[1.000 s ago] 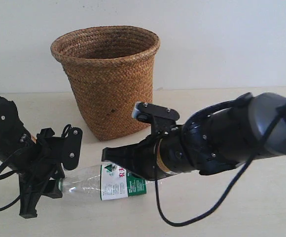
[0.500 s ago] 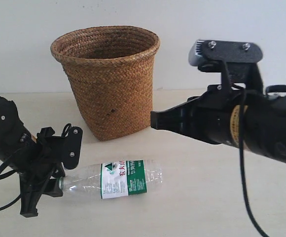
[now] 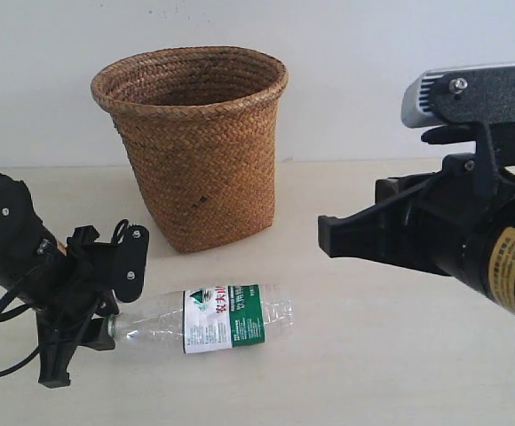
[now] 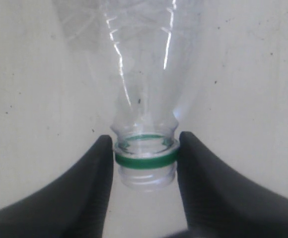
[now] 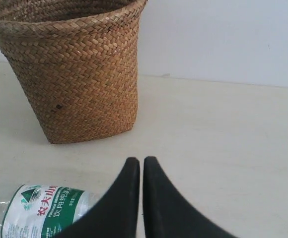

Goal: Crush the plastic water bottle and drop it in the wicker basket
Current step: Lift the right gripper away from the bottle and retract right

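The plastic water bottle [image 3: 222, 319] lies on its side on the table in front of the wicker basket [image 3: 195, 151], its white-and-green label facing up. My left gripper [image 3: 106, 328] is shut on the bottle's neck. In the left wrist view both fingers press the green ring just below the mouth of the bottle [image 4: 144, 74], with the left gripper [image 4: 145, 158] around it; no cap shows. My right gripper [image 3: 324, 235] hovers shut and empty, above and to the right of the bottle. The right wrist view shows the right gripper [image 5: 141, 163], the bottle [image 5: 39, 210] and the basket [image 5: 74, 74].
A pale table [image 3: 373, 355] carries everything, with a white wall [image 3: 400, 71] behind it. The basket stands upright at the back, its mouth open. Black cables hang off both arms.
My right arm has pulled off the bottle, rising and moving right, with its jaws now shut. The bottle has shifted slightly. The left gripper has stayed on the neck.
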Tool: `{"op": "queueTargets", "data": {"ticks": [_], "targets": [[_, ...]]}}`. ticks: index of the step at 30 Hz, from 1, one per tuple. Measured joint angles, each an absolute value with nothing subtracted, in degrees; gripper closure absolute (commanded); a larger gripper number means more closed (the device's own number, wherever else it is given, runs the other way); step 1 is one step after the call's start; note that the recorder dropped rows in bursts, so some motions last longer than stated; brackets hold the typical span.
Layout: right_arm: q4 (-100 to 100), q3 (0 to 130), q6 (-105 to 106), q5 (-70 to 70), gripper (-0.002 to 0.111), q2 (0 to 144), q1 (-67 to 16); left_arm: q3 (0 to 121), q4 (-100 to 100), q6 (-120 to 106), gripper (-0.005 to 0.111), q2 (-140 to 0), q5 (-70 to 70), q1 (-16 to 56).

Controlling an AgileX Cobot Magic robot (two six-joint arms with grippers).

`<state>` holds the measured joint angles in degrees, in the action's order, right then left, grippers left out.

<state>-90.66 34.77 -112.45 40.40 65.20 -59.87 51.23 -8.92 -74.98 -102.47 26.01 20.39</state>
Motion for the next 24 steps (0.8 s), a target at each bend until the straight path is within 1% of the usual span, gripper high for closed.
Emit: {"op": "queueTargets", "data": {"ticks": [13,19,21,24], "targets": [[-90.0,34.8,-112.5,40.5,0.108,64.9,-59.9,51.2,-8.9,-75.0,0.103,-102.5,25.6,20.4],[-89.7,34.8,-112.3,37.8,0.108,58.3,-59.1,51.2,-8.9,-75.0,0.103,-102.5,25.3,20.4],[-89.7,34.8,-112.3,34.9,0.108,54.4,-57.1,51.2,-8.9,-75.0,0.103,-102.5,25.1,20.4],[-89.7,34.8,-112.3,30.2,0.108,48.6,-51.7,51.2,-8.9,-75.0,0.103,-102.5,24.7,20.4]]}}
